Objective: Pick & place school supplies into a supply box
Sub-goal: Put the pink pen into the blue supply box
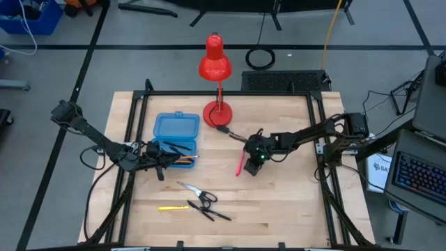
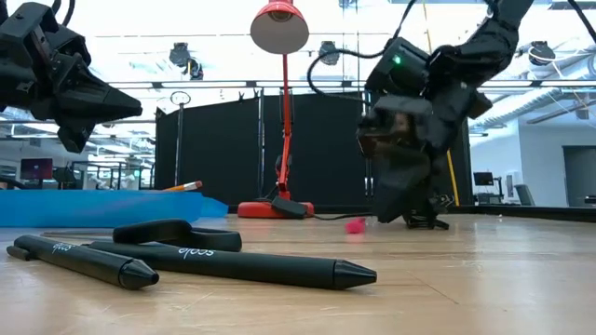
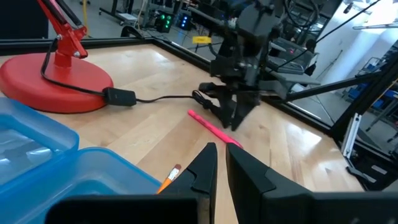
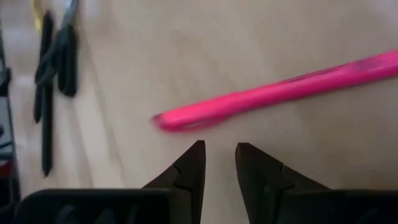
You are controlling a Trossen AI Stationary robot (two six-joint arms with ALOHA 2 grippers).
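Right gripper (image 4: 219, 163): fingers nearly closed, a narrow gap between the tips, nothing held; it hangs low over the table (image 1: 279, 202). The pink pencil (image 4: 280, 93) lies flat just ahead of the tips, crosswise to them, one end close to the gap. Left gripper (image 3: 219, 163): fingers likewise almost together, holding nothing, poised above the near edge of the supply box (image 1: 175, 134), whose blue tray is open. An orange pencil (image 3: 169, 178) shows just beside the left tips, apparently resting in the box with some dark pens. Farther from both sets of fingers, toward the front of the table: scissors (image 1: 197, 192), a yellow pencil (image 1: 172, 208) and two black pens (image 2: 233, 263), all loose on the wood. The red desk lamp (image 1: 216, 70) stands behind the box, its black cord (image 3: 155, 98) trailing toward the right gripper. Risk: with so narrow a gap, a descent would likely push the pink pencil away or roll it instead of straddling it; the fingers need to open first. The cord lies close enough that it might be caught. Unclear: the far end of the pink pencil is cut off in the right wrist view; the box's contents are partly hidden under the left gripper in the high view.
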